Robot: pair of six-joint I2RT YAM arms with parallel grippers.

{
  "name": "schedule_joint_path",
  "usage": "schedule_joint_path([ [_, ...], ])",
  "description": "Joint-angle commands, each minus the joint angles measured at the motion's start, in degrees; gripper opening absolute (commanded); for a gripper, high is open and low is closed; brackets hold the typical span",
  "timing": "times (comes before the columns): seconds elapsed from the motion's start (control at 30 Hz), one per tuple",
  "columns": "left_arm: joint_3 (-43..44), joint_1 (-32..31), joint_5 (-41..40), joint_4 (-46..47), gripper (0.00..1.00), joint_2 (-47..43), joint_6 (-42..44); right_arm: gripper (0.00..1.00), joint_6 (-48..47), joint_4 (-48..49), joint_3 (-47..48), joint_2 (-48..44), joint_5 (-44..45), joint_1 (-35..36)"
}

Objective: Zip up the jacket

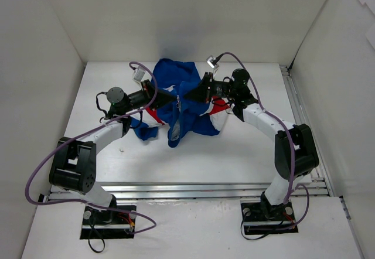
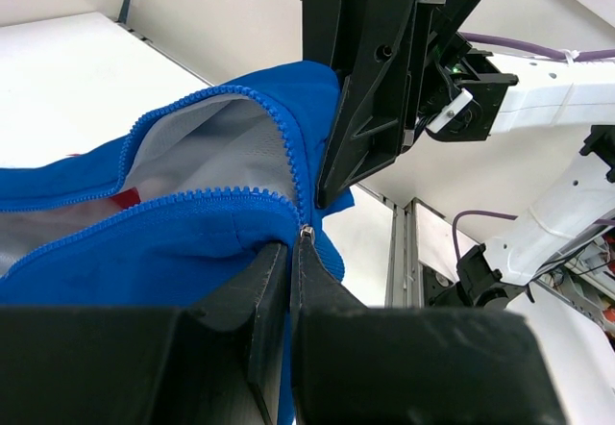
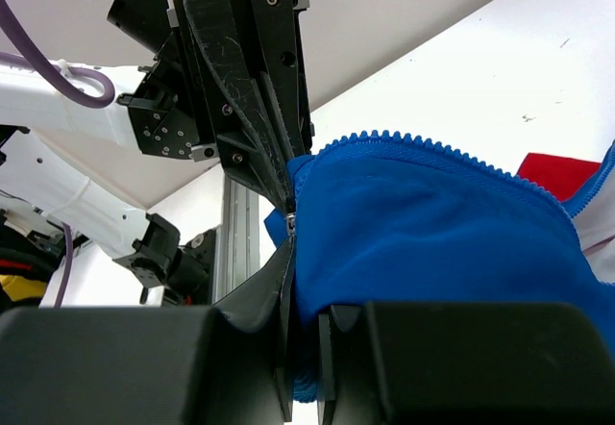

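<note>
The blue jacket (image 1: 184,104) hangs bunched between my two grippers above the table's middle, with red and white panels showing low down. My left gripper (image 1: 171,98) is shut on the jacket's edge. In the left wrist view the left gripper (image 2: 290,249) pinches blue fabric just under a small metal zipper slider (image 2: 307,232). Open zipper teeth (image 2: 192,204) and grey lining run off to the left. My right gripper (image 1: 197,92) is shut on the jacket from the other side. In the right wrist view the right gripper (image 3: 306,290) clamps a blue fold (image 3: 423,242), with the slider (image 3: 289,221) beside it.
White walls enclose the white table (image 1: 246,147). An aluminium rail (image 1: 211,190) runs along the near edge and another (image 1: 296,104) along the right side. Purple cables (image 1: 53,153) loop off both arms. A small reddish-brown speck (image 1: 121,150) lies near the left arm.
</note>
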Motion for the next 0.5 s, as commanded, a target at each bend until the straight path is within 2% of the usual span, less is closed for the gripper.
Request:
schedule_joint_path([
  [0.0,3.01,-0.39,1.7,3.05,0.0,-2.24,1.56,0.0,0.08,6.34,2.73,-4.64,1.22,-0.16],
  [0.47,3.1,-1.44,2.84,0.59,0.0,-3.03,3.58,0.0,1.75,6.95,2.73,-4.99,3.24,-0.24],
])
